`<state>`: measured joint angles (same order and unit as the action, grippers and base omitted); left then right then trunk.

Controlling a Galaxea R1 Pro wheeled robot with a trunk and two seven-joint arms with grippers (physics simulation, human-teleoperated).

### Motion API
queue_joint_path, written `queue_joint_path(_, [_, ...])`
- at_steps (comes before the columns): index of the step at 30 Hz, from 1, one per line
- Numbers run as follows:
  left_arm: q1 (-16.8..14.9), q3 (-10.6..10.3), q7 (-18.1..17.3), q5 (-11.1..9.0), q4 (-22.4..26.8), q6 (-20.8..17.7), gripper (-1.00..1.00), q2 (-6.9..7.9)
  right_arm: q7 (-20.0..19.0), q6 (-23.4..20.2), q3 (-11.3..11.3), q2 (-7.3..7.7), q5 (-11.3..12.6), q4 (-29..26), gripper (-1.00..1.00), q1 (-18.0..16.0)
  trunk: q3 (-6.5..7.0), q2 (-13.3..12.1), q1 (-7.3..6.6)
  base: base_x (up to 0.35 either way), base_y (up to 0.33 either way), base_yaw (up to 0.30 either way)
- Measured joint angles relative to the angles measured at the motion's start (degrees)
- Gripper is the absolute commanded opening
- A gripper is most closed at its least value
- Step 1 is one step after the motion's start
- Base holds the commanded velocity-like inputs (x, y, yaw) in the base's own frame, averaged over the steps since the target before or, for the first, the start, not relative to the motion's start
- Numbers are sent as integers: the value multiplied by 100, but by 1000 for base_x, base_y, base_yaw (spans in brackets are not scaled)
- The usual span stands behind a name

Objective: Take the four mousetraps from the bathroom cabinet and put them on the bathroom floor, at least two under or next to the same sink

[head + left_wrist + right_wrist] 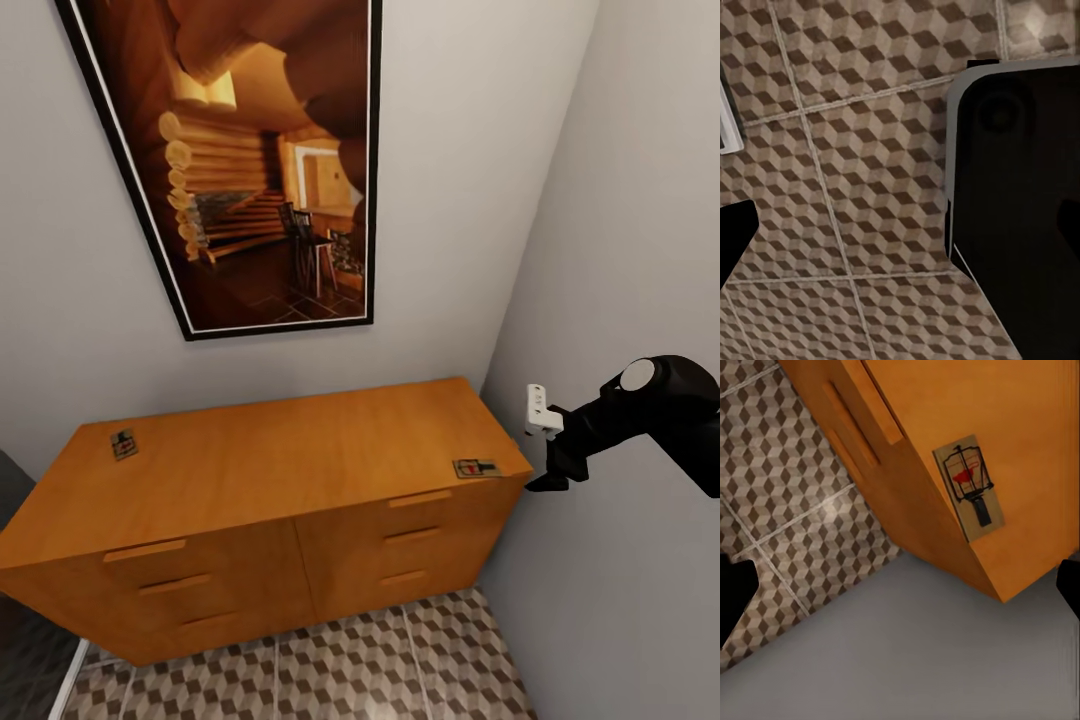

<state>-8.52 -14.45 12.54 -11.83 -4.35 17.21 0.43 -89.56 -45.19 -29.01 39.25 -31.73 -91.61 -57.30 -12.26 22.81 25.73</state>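
The right gripper [548,470] hangs in the air off the right end of the cabinet [280,470], close to the grey side wall, with the black arm reaching in behind it from the right. Its finger tips show as dark shapes at opposite edges of the right wrist view, far apart, so its jaws stand wide with nothing between them. Just beside this gripper, toward the cabinet, one mousetrap [476,467] lies flat on the worktop at the front right corner, its long side running close along the cabinet's front edge; in the right wrist view the same trap [970,487] shows a tan board with a dark wire frame and a red mark. A second mousetrap [124,444] lies flat on the worktop far from the right gripper, near the cabinet's back left corner, well apart from the first. Below the gripper and in front of the drawer fronts with their slim bar handles runs the bathroom floor [400,660] with its cube-pattern tiles. On the wall behind the cabinet hangs a large framed picture [265,150] of a log interior. The left wrist view looks onto the same tiled floor [847,187], with a dark rounded part of the robot at one side; whether the left gripper is wide or narrow I cannot tell.
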Motion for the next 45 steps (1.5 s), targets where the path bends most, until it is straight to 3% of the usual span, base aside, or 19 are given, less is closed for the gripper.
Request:
queue_joint_path(25, [16, 0, 0, 0, -1, 6, 100, -2, 1, -2, -44, -21, 1, 0, 100, 1, 0, -1, 2, 46, -25, 0])
queue_joint_path(45, [17, 0, -5, 1, -1, 8, 100, 3, 0, 0, -119, -26, 1, 0, 100, 1, 0, -1, 2, 29, 76, 0])
